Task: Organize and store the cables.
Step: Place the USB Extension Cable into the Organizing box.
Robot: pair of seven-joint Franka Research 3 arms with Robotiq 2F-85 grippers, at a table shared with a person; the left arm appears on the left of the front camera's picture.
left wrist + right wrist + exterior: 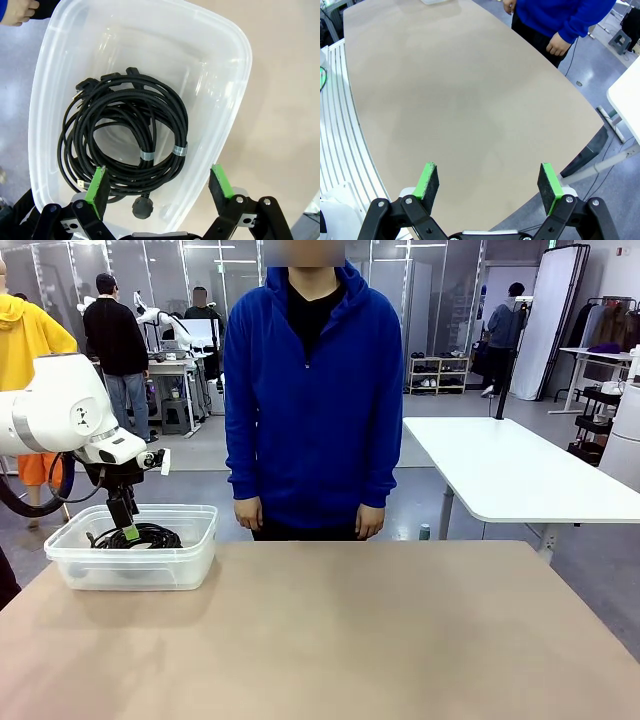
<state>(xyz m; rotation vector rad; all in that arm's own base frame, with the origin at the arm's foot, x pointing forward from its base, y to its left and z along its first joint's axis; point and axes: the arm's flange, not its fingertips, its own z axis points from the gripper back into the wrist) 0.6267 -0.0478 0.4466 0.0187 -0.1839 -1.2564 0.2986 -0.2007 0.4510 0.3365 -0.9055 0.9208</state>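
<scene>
Black cables [127,130] lie wound as round coils inside a clear plastic bin [220,65], some with plugs, two grey ties around the bundle. From the front the cables [140,536] show as a dark heap in the bin [190,560] at the table's far left. My left gripper [159,182] hangs open just above the coils, nothing between its green pads; in the front view the left gripper [124,524] dips into the bin. My right gripper [490,183] is open and empty above bare tabletop.
A person in a blue hoodie [312,390] stands at the far side, hands down at the table's edge; both hands appear in the right wrist view. The tan table [340,640] stretches wide to the right of the bin. A white table [510,465] stands behind.
</scene>
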